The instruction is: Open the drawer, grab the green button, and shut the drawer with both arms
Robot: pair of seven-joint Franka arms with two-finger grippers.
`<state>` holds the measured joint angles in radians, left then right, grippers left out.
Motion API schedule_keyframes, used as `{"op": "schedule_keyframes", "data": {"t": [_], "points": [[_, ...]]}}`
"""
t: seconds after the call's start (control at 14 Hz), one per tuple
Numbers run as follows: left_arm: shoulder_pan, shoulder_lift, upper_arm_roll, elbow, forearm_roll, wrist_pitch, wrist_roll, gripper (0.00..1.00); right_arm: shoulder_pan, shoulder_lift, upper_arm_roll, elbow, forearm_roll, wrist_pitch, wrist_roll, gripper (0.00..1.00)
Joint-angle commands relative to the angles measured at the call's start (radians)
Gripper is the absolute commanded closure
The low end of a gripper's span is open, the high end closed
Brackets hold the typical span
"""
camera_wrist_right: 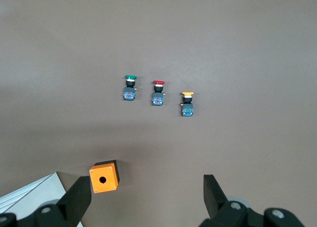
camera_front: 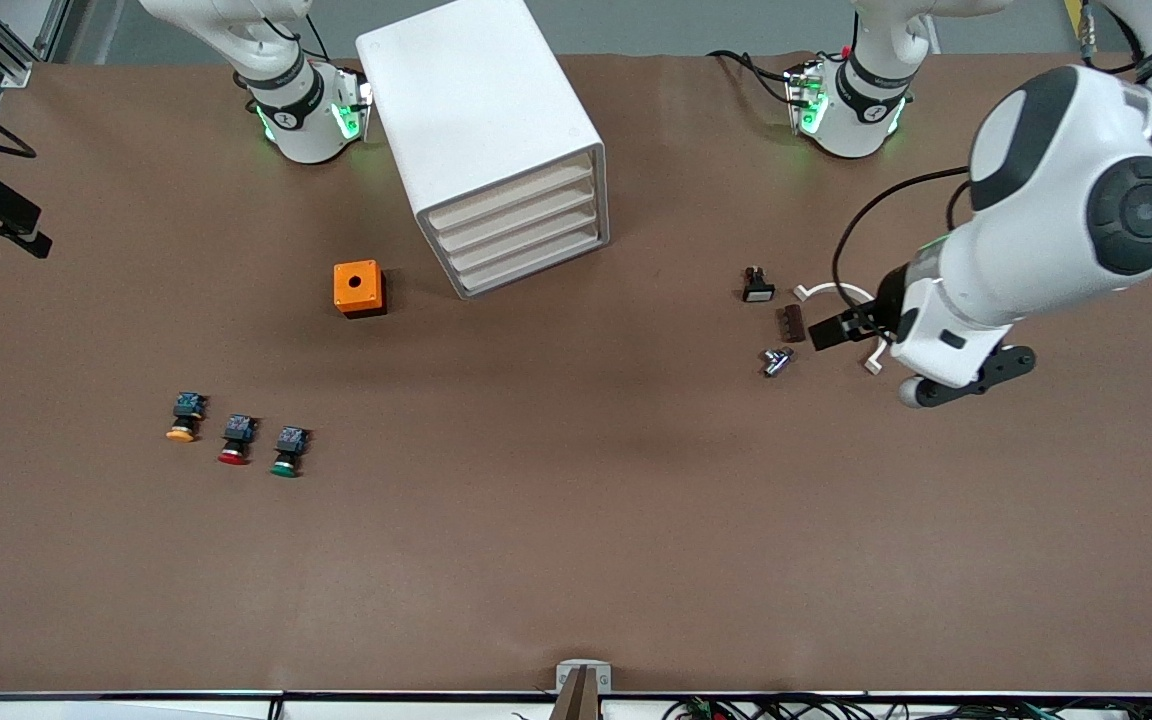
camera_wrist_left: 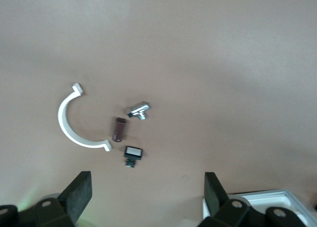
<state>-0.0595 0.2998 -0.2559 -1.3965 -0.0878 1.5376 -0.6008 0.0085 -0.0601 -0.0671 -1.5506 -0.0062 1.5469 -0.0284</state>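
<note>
Drawer [camera_front: 526, 239] is seen shut, green button [camera_front: 287, 452] untouched on the table [camera_front: 576, 520]; both grippers, left gripper [camera_wrist_left: 143, 197] and right gripper [camera_wrist_right: 147, 197], are held wide, empty.

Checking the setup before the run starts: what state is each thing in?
White four-drawer cabinet: all drawers shut.
Third drawer: closed.
Green-capped push button: lying on the table, untouched.
Left gripper: open, empty, over small parts.
Right gripper: open, empty.

Button [camera_front: 287, 451] beside two alike, nearer camera than cabinet [camera_front: 489, 140].
</note>
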Motion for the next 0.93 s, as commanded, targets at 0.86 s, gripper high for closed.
{"op": "schedule_keyframes", "data": {"t": [0.86], "points": [[0.017, -0.261, 0.266, -0.275, 0.019, -0.051, 0.544, 0.00, 0.008, -0.001, 0.003, 0.009, -0.014, -0.010, -0.004, 0.00]]}}
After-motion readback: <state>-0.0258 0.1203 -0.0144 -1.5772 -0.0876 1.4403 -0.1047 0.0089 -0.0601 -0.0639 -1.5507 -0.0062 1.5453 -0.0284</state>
